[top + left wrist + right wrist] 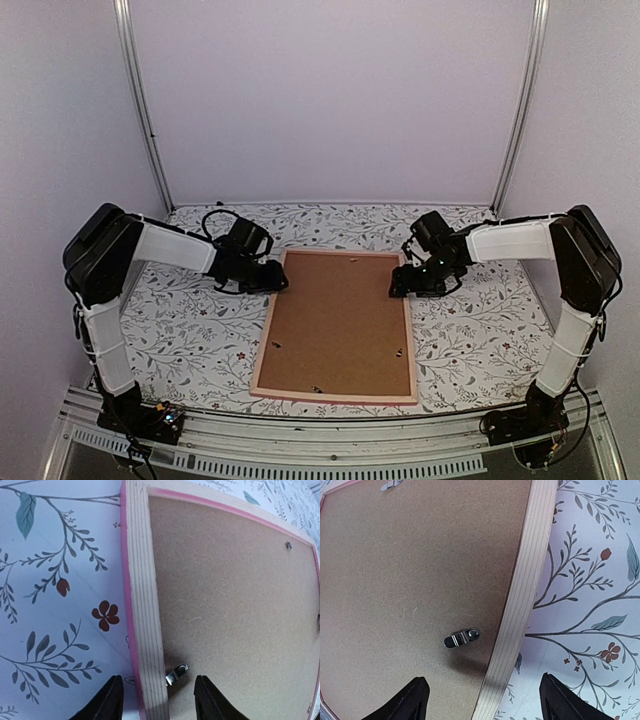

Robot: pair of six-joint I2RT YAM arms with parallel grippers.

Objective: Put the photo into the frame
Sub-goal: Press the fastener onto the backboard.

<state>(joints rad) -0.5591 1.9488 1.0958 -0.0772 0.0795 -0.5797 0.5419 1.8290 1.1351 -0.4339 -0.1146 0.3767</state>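
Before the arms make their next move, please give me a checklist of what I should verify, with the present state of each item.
1. Frame lies flat, back side up: ok.
2. Brown backing sits inside the frame: ok.
3. Photo visible: not ok, no view shows it.
4. Left end effector open, astride the left rail: ok.
5. Right end effector open, astride the right rail: ok.
6. Metal clips released: cannot tell.

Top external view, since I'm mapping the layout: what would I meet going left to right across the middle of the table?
left arm → left gripper → frame → right gripper → right arm
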